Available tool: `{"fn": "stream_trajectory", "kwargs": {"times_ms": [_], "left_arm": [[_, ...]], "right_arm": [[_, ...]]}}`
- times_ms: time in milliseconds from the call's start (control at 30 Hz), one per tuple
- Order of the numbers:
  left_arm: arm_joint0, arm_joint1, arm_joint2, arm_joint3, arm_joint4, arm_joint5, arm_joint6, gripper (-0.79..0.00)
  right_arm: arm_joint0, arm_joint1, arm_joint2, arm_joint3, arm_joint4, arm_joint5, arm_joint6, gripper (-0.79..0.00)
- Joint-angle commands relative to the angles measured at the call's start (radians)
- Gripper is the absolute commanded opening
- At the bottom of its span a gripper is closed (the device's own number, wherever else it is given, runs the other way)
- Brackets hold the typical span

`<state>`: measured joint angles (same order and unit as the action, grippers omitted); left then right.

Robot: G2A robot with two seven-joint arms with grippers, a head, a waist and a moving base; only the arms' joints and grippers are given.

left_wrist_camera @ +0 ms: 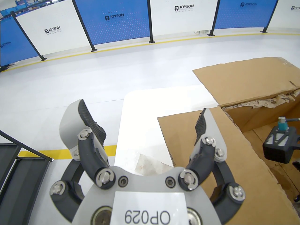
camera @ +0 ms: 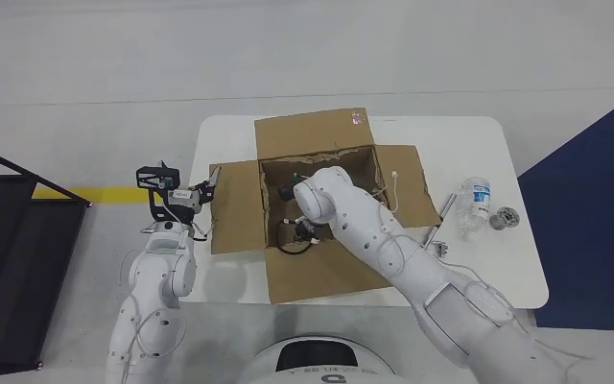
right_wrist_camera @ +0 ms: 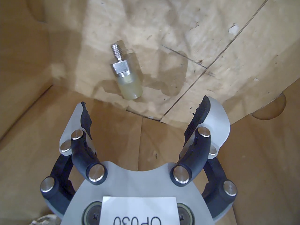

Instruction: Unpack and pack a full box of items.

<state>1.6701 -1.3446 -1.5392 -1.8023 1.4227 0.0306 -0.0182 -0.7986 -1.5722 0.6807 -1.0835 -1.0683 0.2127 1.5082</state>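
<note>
An open cardboard box (camera: 317, 130) stands on the white table (camera: 451, 134) with its flaps spread flat. My right arm (camera: 336, 206) goes down into the box. Inside, my right gripper (right_wrist_camera: 144, 103) is open and hovers just short of a small fitting (right_wrist_camera: 125, 76), a threaded metal stud on a translucent cylinder that lies on the box floor. My left gripper (left_wrist_camera: 142, 108) is open and holds nothing. It hangs over the table's left edge beside the box's left flap (left_wrist_camera: 211, 146), and the top view shows it at the left gripper (camera: 208, 184). A black block with a teal cap (left_wrist_camera: 279, 141) is part of my right arm's wrist.
To the right of the box lie a clear water bottle (camera: 475, 202), a small round part (camera: 504, 219) and a metal rod (camera: 446, 206). A white cable (camera: 395, 187) rests on the right flap. A black cable coil (camera: 293, 242) lies inside the box. A black rack (camera: 19, 250) stands on the floor at left.
</note>
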Motion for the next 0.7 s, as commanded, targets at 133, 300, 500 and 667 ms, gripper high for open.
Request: {"fn": "stream_trajectory", "kwargs": {"times_ms": [133, 300, 500, 667], "left_arm": [[0.000, 0.000, 0.000, 0.000, 0.000, 0.000, 0.000, 0.000], [0.000, 0.000, 0.000, 0.000, 0.000, 0.000, 0.000, 0.000], [0.000, 0.000, 0.000, 0.000, 0.000, 0.000, 0.000, 0.000], [0.000, 0.000, 0.000, 0.000, 0.000, 0.000, 0.000, 0.000]], "right_arm": [[0.038, -0.020, -0.032, 0.115, -0.017, -0.048, -0.074, 0.000], [0.066, -0.039, -0.039, 0.190, -0.026, -0.006, -0.125, -0.175], [0.085, -0.035, 0.013, 0.222, -0.008, 0.014, -0.181, -0.425], [0.061, -0.009, 0.071, 0.178, -0.012, -0.007, -0.196, -0.474]]}}
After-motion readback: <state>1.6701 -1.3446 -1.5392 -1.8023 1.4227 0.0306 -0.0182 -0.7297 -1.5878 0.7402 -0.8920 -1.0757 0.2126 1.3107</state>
